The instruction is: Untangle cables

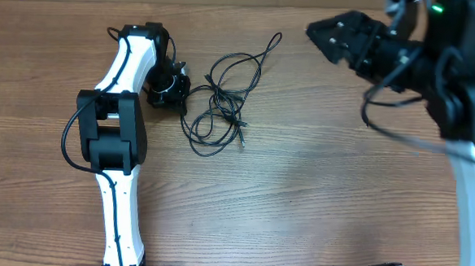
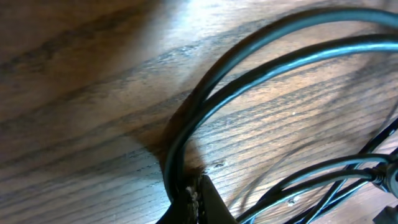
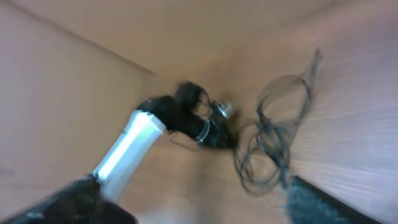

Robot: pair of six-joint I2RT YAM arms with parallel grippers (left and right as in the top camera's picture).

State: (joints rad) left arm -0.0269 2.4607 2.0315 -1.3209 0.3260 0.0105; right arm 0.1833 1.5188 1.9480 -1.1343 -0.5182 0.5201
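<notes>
Lying on the wooden table point(image 1: 299, 193), the cables point(image 1: 223, 100) are sitting as one loose black tangle a bit left of centre, in the far half of the top. Loops are overlapping each other. One long loop is reaching up & right toward the far edge, and a small plug end point(image 1: 242, 137) is pointing toward the near side at the tangle's lower right.

L gripper point(image 1: 173, 87) is sitting low at the tangle's left edge, touching it. In the L wrist view the fingertips point(image 2: 202, 202) are showing at the bottom of frame, pressed together w/ no gap. A strand is running straight down into them, so L is pinching one strand of the cables right at table level. Other strands are arcing across the wood grain beyond, w/ a few more crossing at lower right.

R gripper point(image 1: 330, 36) is hanging well apart from the tangle, at the far right, and is looking raised off the table. The R wrist view is blurred, but its two dark fingers point(image 3: 62, 202) are showing at the bottom corners, spread wide w/ nothing between them. So R is standing wide open & holding nothing. The same view is showing the white L arm point(image 3: 130, 146) leading down to its black wrist just beside the tangle.
</notes>
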